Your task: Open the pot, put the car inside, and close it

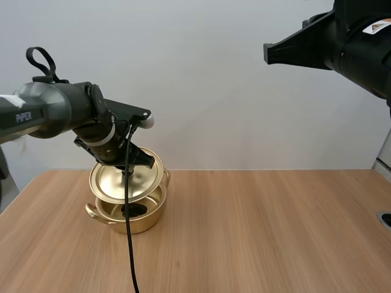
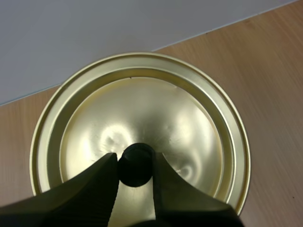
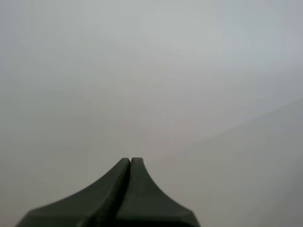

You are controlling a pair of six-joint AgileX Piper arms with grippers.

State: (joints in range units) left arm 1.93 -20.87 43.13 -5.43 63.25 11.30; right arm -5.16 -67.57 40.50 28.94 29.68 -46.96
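Note:
A golden pot [image 1: 131, 217] sits on the table's left side, and a dark object [image 1: 135, 209] lies inside it. The golden lid [image 1: 128, 177] hangs tilted just above the pot's rim. My left gripper [image 1: 126, 170] is shut on the lid's black knob [image 2: 136, 164], its fingers [image 2: 102, 176] pinching the knob from both sides above the lid [image 2: 142, 118]. My right gripper [image 1: 269, 54] is raised high above the table, and its fingers [image 3: 130, 163] lie together as one dark wedge with nothing in them.
The wooden table [image 1: 263, 232] stretches to the right of the pot with bare surface. A dark round fitting [image 1: 385, 220] sits at the table's right edge.

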